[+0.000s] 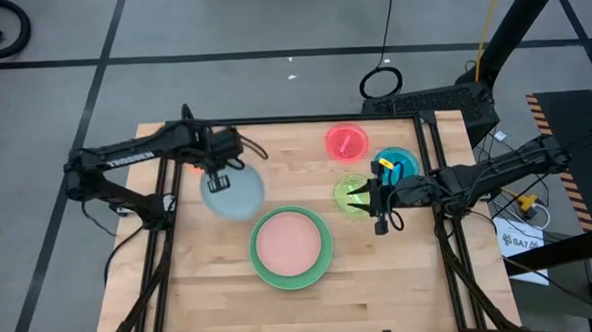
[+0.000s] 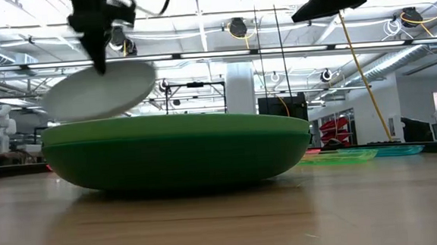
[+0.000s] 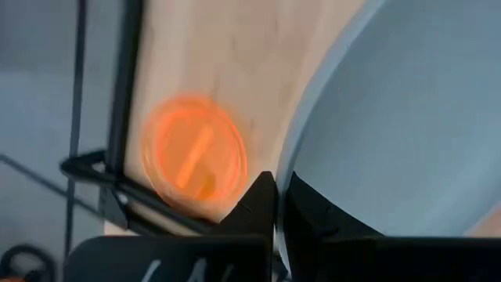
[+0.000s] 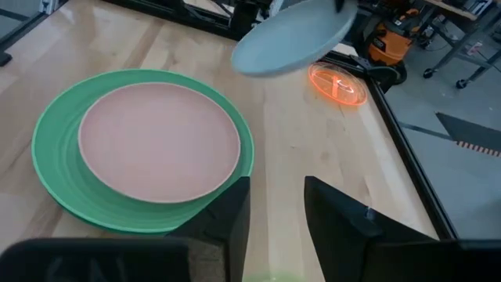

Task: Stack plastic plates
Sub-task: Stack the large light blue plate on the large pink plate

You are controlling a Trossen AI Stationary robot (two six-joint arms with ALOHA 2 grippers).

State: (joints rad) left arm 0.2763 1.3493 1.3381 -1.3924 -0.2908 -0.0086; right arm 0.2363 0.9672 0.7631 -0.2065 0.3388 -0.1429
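Green plate (image 2: 176, 152) fills the foreground of the low view, a pink plate (image 1: 290, 242) nested in it, while the pale blue plate (image 1: 231, 192) hangs in the air beside them.

The left gripper (image 1: 219, 180) is clenched on the rim of the pale blue plate, which tilts above the tabletop (image 1: 221, 289) near the green-and-pink pair, not yet over it. The right gripper (image 1: 380, 195) hovers with jaws apart, holding nothing, above the yellow-green plate (image 1: 350, 197); the red-pink plate (image 1: 346, 141) and blue plate (image 1: 396, 165) lie just beyond, the orange plate (image 3: 194, 151) by the left edge. The risk I see: an edge pinch on a tilted plate could slip or swing, and a release off-centre would leave it riding the pink plate's rim or sliding off.
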